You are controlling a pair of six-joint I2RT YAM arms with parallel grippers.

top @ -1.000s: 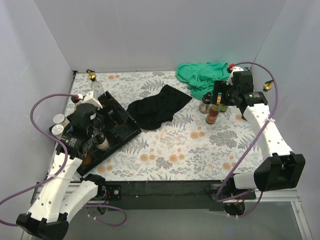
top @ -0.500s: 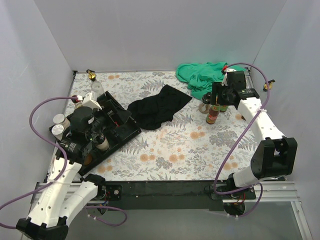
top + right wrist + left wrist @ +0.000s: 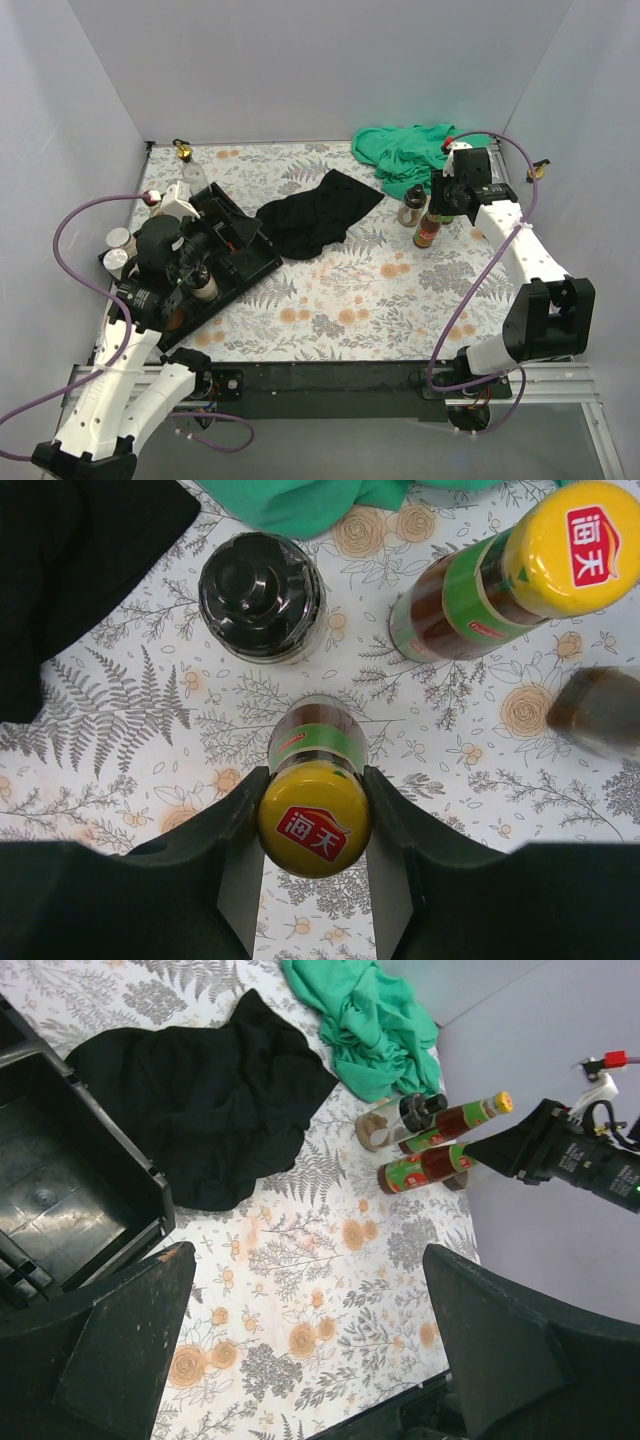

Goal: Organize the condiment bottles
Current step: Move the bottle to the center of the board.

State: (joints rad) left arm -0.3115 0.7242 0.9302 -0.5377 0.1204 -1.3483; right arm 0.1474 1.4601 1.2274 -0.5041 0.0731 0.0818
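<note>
Several condiment bottles (image 3: 425,215) stand loose — right gripper (image 3: 314,812) clamped on one yellow-capped bottle (image 3: 313,830), left gripper (image 3: 310,1340) wide and empty — others already sit in the tray (image 3: 70,1200).

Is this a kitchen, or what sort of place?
Probably a lab test booth, not a kitchen: plain white walls box in one floral-covered table, two robot arms are bolted at its near edge, and sauce bottles stand on it.

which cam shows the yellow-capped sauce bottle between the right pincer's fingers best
Right wrist: the yellow-capped sauce bottle sits centre frame, the right pincer touching both sides of its cap. Top external shows it small, its top under the pincer. Left wrist shows its side and mostly green label, cap hidden behind the pincer.
</note>
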